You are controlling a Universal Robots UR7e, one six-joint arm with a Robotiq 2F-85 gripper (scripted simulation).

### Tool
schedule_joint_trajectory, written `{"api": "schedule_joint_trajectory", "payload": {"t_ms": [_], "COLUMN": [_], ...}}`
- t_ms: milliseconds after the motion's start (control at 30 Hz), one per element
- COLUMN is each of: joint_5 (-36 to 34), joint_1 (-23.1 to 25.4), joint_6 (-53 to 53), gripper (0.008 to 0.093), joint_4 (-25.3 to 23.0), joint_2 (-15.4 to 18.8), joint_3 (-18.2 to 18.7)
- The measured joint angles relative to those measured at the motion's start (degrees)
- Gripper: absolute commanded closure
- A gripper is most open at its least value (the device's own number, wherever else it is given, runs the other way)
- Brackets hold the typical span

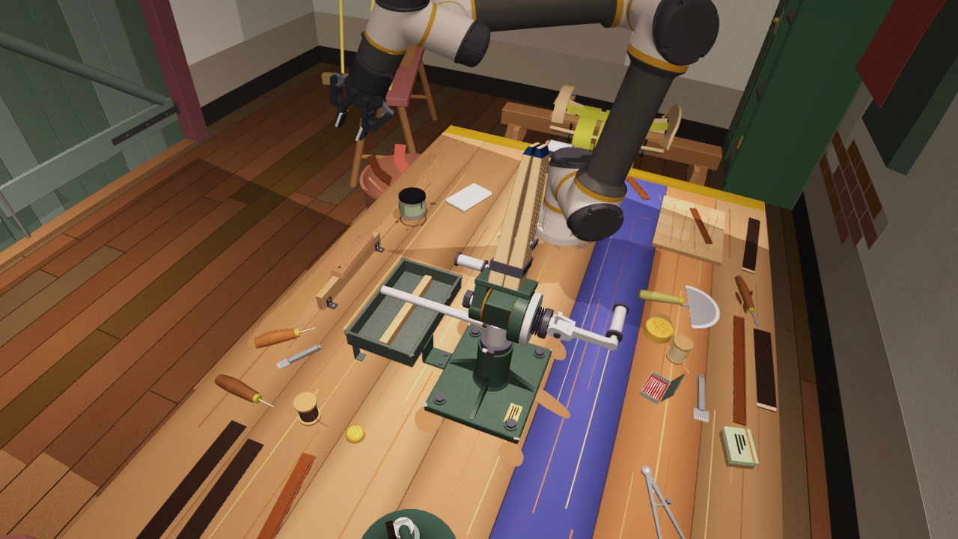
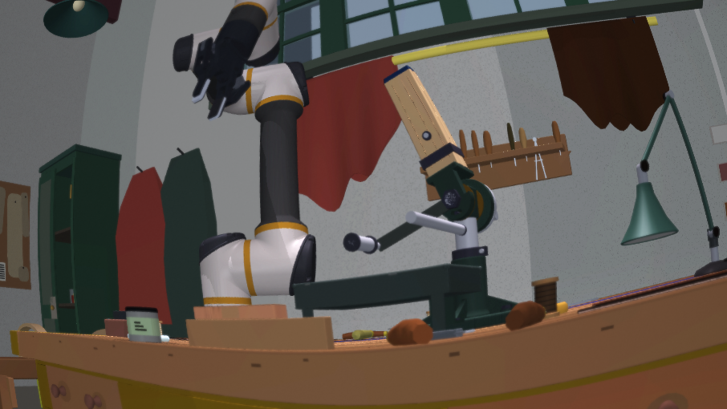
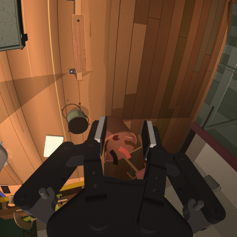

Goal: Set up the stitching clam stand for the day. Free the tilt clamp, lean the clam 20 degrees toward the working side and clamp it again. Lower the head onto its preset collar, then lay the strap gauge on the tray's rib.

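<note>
The wooden strap gauge (image 1: 354,263) (image 3: 79,44) lies on two small brackets near the bench's left edge, well below and ahead of my empty, open gripper (image 1: 356,124) (image 2: 209,102) (image 3: 124,134), which hangs high over the bench's far left corner. The clam (image 1: 521,201) (image 2: 420,118) leans over on its green head (image 1: 504,310) (image 2: 460,195), which sits on a post above the green base plate (image 1: 489,382). A long tilt clamp lever (image 1: 584,333) sticks out to the right. The green tray (image 1: 404,310) with its pale rib (image 1: 406,310) is left of the stand.
A dark-lidded jar (image 1: 412,202) (image 3: 76,121) and a white pad (image 1: 469,197) (image 3: 53,145) sit on the bench below the gripper. A bucket of scraps (image 3: 118,143) and a stool (image 1: 395,114) stand on the floor beyond the edge. Awls, thread spools and leather strips are scattered around.
</note>
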Motion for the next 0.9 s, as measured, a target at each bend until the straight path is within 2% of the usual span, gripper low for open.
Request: {"api": "schedule_joint_trajectory", "payload": {"t_ms": [200,333,467,567,767,900], "joint_5": [-0.23,-2.45,-2.59,-2.62,-2.58,-2.58], "joint_1": [0.38,6.68,7.09,6.94,6.9,6.9], "joint_6": [0.38,6.45,6.6,6.59,6.62,6.63], "gripper": [0.0534,0.0534,0.0534,0.0534,0.0534,0.0534], "joint_4": [0.01,0.99,0.71,-3.05,-17.32,-21.85], "joint_2": [0.46,6.73,7.31,7.51,11.72,13.91], "joint_3": [-0.43,-6.35,-6.45,-3.35,7.5,10.11]}}
